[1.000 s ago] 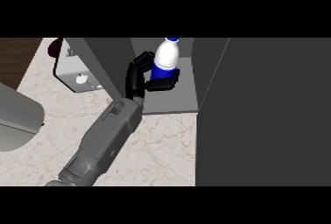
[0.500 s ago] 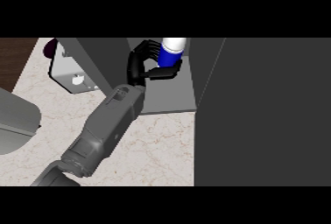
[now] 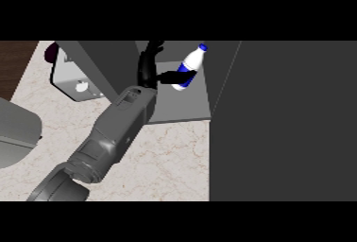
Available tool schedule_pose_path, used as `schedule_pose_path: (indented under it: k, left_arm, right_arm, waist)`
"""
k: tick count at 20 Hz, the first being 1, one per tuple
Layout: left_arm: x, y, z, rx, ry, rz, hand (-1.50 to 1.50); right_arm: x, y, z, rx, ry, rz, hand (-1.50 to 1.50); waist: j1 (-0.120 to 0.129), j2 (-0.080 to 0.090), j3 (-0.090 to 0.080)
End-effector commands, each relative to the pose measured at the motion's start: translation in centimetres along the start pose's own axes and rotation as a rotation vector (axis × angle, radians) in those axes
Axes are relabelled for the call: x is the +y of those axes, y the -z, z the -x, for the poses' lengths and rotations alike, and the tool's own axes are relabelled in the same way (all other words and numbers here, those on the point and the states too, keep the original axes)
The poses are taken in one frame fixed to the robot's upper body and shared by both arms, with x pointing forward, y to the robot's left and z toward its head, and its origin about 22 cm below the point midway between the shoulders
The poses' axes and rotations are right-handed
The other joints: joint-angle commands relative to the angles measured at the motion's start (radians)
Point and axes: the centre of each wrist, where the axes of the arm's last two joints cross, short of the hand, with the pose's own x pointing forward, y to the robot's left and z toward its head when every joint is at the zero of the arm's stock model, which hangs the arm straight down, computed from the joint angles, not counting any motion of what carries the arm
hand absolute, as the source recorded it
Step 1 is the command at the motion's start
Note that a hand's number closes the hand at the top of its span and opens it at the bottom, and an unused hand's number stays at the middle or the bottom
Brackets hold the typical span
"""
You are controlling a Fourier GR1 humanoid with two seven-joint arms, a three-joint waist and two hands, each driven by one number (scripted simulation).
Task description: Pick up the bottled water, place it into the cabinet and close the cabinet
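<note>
The bottled water (image 3: 190, 66), white with a blue label and blue cap, stands tilted inside the open cabinet, cap leaning to the upper right. My left hand (image 3: 148, 71) is just left of it, reaching into the cabinet. The fingers point straight up and away from the bottle, and only the thumb reaches toward its label. The hand is open. The grey cabinet floor (image 3: 181, 106) shows below the bottle. The dark cabinet door (image 3: 293, 123) stands open and fills the right side of the view. My right hand does not show.
A white appliance (image 3: 77, 85) with a round knob sits left of the cabinet, a dark purple object (image 3: 52, 52) behind it. A grey rounded object (image 3: 14, 132) lies at the left edge. Marbled counter (image 3: 167, 156) runs below the cabinet.
The hand carried the bottle deeper into the cabinet, then its fingers uncurled from it. The bottle now leans to the right, free of the fingers.
</note>
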Motion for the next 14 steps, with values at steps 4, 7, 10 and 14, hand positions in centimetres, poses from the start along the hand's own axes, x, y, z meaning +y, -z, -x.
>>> schedule_pose_path:
  k: [4, 7, 10, 14]
  left_arm:
    - [0.2, 0.3, -0.1, -0.037, -0.009, 0.022, -1.50]
    - [-0.1, 0.6, -1.0, -0.100, -0.110, 0.049, -1.50]
    - [-0.4, 0.9, -2.0, -0.165, -0.154, 0.056, -1.50]
    - [-0.8, 1.0, -2.9, -0.197, -0.186, 0.088, -1.50]
  right_arm:
    - [1.8, 0.5, -2.3, -0.024, 0.001, -0.052, -1.50]
    - [2.0, 0.5, -1.3, -0.018, 0.010, -0.020, -1.50]
    - [1.8, 0.8, -1.6, -0.036, -0.006, -0.036, -1.50]
    - [0.2, 1.5, -0.7, -0.032, -0.034, -0.036, -1.50]
  waist:
    - [-0.006, 0.000, -0.001]
    - [0.011, -0.005, -0.001]
    - [-0.007, -0.001, -0.001]
    - [0.006, -0.009, 0.001]
